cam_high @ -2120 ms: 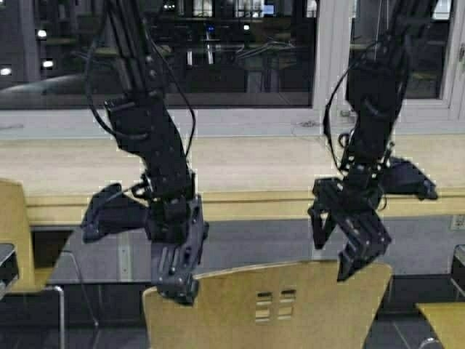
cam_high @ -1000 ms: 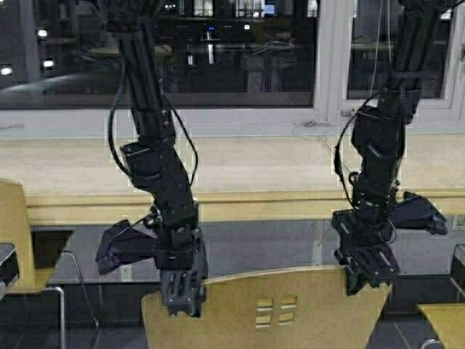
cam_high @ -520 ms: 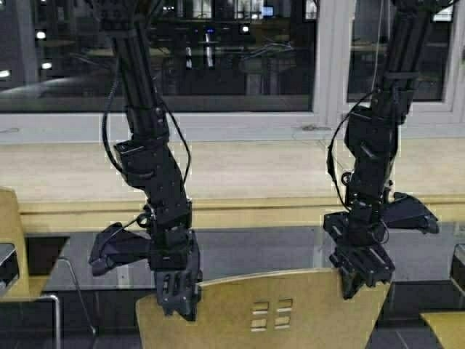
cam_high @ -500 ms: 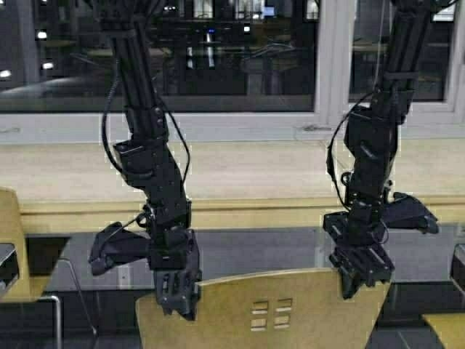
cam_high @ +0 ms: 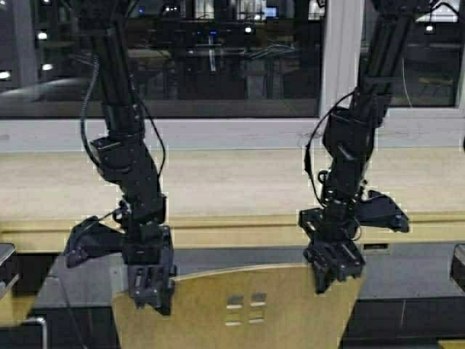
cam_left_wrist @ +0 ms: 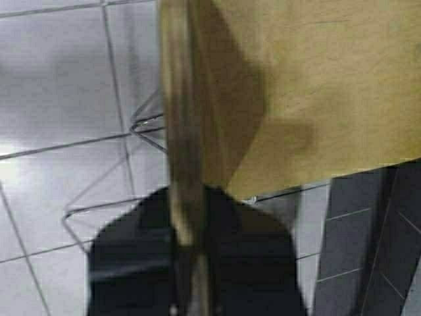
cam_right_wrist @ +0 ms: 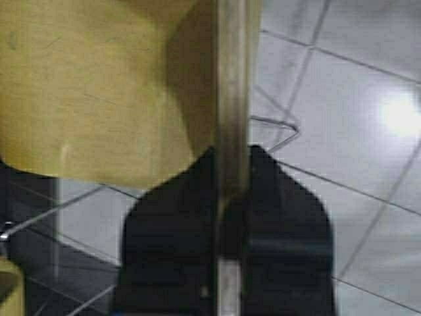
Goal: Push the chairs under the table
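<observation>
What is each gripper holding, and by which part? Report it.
Both hold the same plywood chair by the top edge of its backrest: left gripper shut near the left corner, right gripper shut near the right corner.

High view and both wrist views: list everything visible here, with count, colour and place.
chair: one, yellow-tan plywood with small cutouts in the back, directly in front of the robot, its top edge held at both corners.
second chair: a yellow-tan sliver at the lower left edge.
table: one, light wood, long, beyond the chair under the window.
window: dark glass with a white frame, behind the table.
floor tiles: pale grey, beneath the chair.
chair legs: thin chrome wire, under the seat.
left gripper: black, clamped on the chair back's left corner.
right gripper: black, clamped on the right corner.
</observation>
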